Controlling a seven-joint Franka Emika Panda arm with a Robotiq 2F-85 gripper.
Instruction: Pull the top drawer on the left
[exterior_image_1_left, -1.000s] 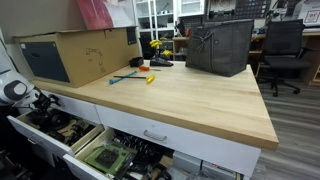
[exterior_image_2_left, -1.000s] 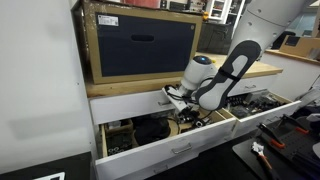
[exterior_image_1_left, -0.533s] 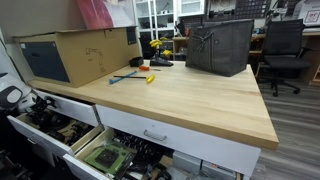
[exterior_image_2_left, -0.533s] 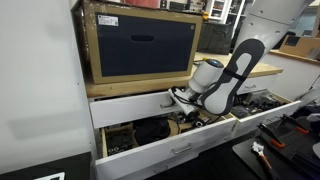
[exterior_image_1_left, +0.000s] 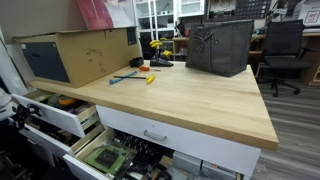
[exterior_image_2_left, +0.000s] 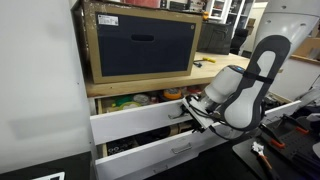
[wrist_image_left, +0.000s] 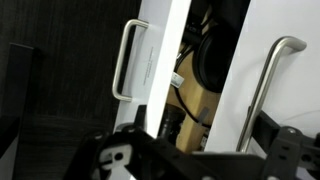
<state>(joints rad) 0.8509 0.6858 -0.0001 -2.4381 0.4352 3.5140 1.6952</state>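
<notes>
A long workbench with a pale wooden top (exterior_image_1_left: 195, 100) carries everything here, and much of its surface is bare. At one end sits a big cardboard box (exterior_image_1_left: 82, 55) with a dark panel on its side, seen in both exterior views, and towards the far end stands a dark grey bag (exterior_image_1_left: 218, 47). Between them lie a thin blue-handled tool (exterior_image_1_left: 125, 78) and a small yellow item (exterior_image_1_left: 150, 78), just beside each other.

We see the white-and-black jointed robot arm (exterior_image_2_left: 250, 80) folded low at the elbow; its dark gripper (exterior_image_2_left: 192, 108) reaches sideways, and the jaws stand wide open.
</notes>
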